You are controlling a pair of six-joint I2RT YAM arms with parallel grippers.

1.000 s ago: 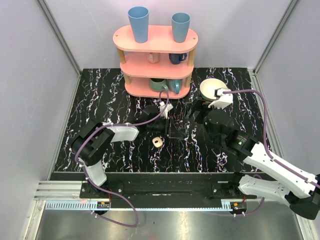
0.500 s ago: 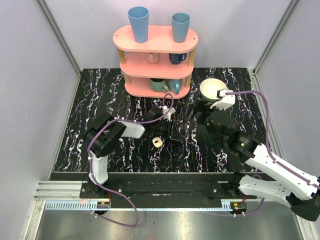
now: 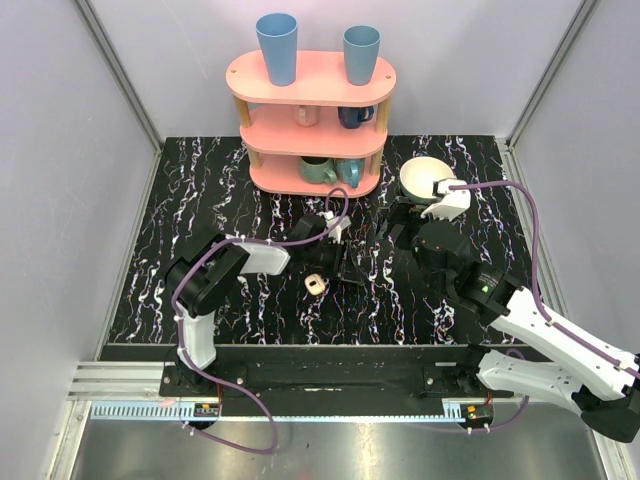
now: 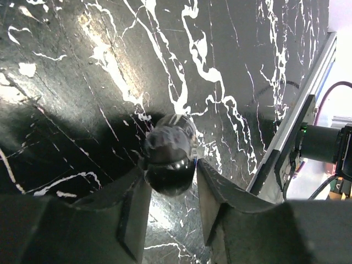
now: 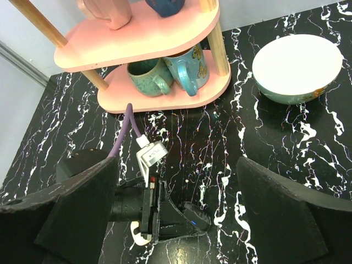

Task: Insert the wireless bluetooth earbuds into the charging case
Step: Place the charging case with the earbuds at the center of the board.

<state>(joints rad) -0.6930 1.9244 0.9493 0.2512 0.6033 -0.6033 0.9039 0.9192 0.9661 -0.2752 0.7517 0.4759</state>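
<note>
case (image 3: 315,285) lay on black marbled table (image 3: 200,190) in front of pink shelf (image 3: 310,72), well apart from it, toward arm bases. left pincer (image 4: 171,165) sat low over table, also in front of shelf; fingers flanked small dark glossy round thing (image 4: 170,144) resting on table, too dim to name; could not tell if squeezed or just bracketed. right pincer (image 5: 177,165) hung spread wide, empty, in front of shelf's right end. bowl (image 5: 297,60) stood right of shelf.

Black marbled counter (image 3: 200,190): glossy, smooth. Shelf (image 5: 137,44): matt pink boards, wood posts. Bowl (image 5: 300,63): shiny glaze. Charging case (image 3: 315,285): cream plastic, smooth.
</note>
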